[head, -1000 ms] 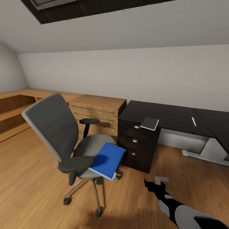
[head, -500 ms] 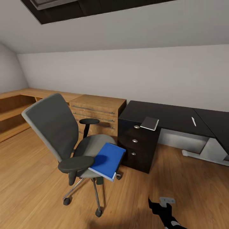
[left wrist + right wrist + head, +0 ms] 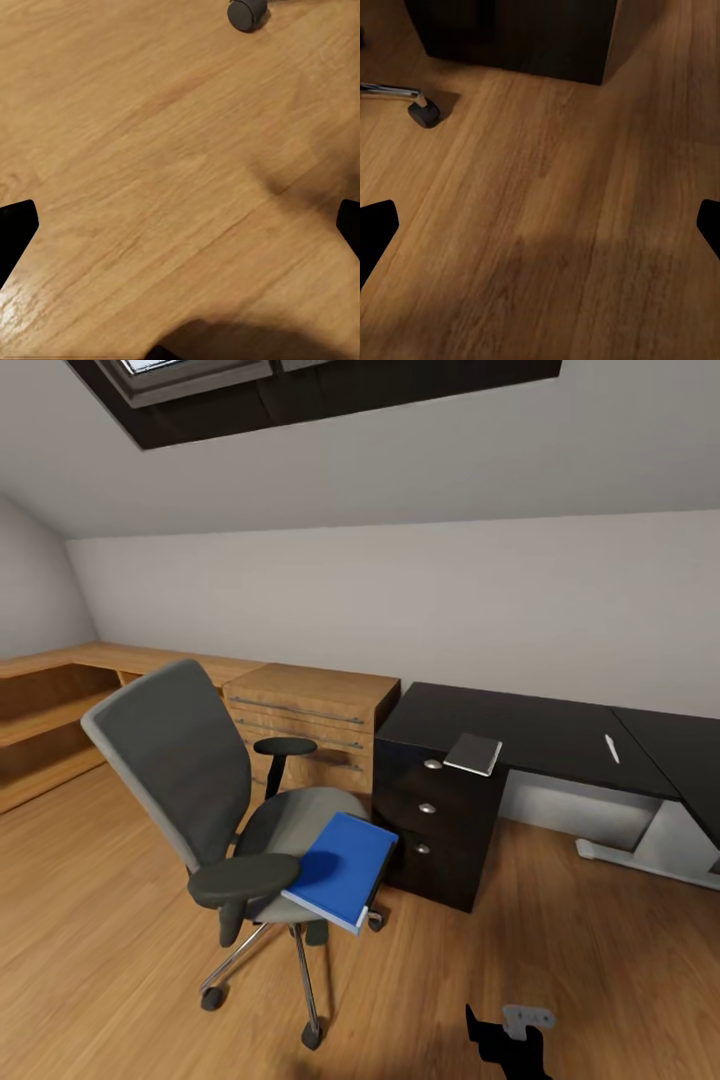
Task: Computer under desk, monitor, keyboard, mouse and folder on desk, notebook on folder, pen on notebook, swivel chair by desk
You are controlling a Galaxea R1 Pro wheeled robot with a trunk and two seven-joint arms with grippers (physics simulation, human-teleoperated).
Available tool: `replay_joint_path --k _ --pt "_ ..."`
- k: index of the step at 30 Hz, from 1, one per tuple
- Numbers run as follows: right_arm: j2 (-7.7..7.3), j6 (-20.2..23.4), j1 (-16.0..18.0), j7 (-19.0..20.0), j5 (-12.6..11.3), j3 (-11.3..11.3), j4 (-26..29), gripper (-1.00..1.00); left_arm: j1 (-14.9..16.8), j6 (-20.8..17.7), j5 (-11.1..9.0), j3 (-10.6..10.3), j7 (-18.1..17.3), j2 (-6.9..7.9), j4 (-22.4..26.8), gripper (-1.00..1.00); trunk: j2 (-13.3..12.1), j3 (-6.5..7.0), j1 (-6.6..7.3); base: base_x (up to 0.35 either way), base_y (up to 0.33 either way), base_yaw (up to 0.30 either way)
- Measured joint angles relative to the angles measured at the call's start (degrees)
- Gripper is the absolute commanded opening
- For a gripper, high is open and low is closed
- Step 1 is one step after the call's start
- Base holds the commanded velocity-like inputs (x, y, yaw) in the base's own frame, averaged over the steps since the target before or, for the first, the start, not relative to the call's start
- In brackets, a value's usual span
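The grey swivel chair point(image 3: 200, 790) stands on the wood floor left of the black desk point(image 3: 540, 725). The blue folder point(image 3: 342, 865) lies tilted on the front edge of the chair's seat. A dark notebook point(image 3: 473, 753) rests on the desk corner above the drawers point(image 3: 430, 822), and the white pen point(image 3: 611, 748) lies further right on the desktop. My right gripper point(image 3: 508, 1042) hangs low by the floor, right of the chair, and stands open point(image 3: 540, 229) with nothing between its fingers. My left gripper point(image 3: 180, 229) is open over bare floor near a castor point(image 3: 247, 11). The computer, monitor, keyboard and mouse are out of view.
A low light-wood cabinet point(image 3: 312, 712) stands against the wall between chair and desk, with wooden shelving point(image 3: 45, 710) running left. The chair's castor point(image 3: 424, 112) and the drawer unit point(image 3: 517, 37) lie ahead of the right gripper. The ceiling slopes low, with a skylight point(image 3: 200, 375).
My right arm has dropped toward the floor, so less of it shows. The head view has tilted up slightly, shifting the whole scene downward. Chair, folder, notebook and pen have not moved.
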State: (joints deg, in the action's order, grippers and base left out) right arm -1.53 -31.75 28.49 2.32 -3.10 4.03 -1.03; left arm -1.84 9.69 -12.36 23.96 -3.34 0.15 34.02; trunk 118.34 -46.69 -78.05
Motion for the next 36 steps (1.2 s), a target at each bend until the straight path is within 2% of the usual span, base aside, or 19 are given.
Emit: replay_joint_path --k 15,19,23,33,36 --pt "0.29 -0.3 -0.2 0.1 -1.0 0.0 -0.1 1.00 0.0 0.0 0.0 0.0 0.0 0.17 -0.8 1.00 0.0 1.01 0.00 0.000 0.000 0.000" --pt "0.30 -0.3 -0.2 0.1 -2.7 0.0 -0.1 1.00 0.0 0.0 0.0 0.0 0.0 0.20 -0.8 1.00 0.0 1.03 0.00 0.000 0.000 0.000" --pt "0.30 -0.3 -0.2 0.1 -3.3 0.0 -0.1 1.00 0.0 0.0 0.0 0.0 0.0 0.18 -0.8 1.00 0.0 1.04 0.00 0.000 0.000 0.000" --pt "0.78 -0.1 -0.2 0.1 -3.5 0.0 -0.1 1.00 0.0 0.1 0.0 -0.2 0.0 0.13 -0.8 1.00 0.0 1.04 0.00 0.000 0.000 0.000" --pt "0.71 0.0 -0.2 0.1 -3.5 0.0 0.0 1.00 0.0 0.2 0.0 -0.3 -1.5 0.13 -0.8 1.00 0.0 1.04 0.00 0.000 0.000 0.000"
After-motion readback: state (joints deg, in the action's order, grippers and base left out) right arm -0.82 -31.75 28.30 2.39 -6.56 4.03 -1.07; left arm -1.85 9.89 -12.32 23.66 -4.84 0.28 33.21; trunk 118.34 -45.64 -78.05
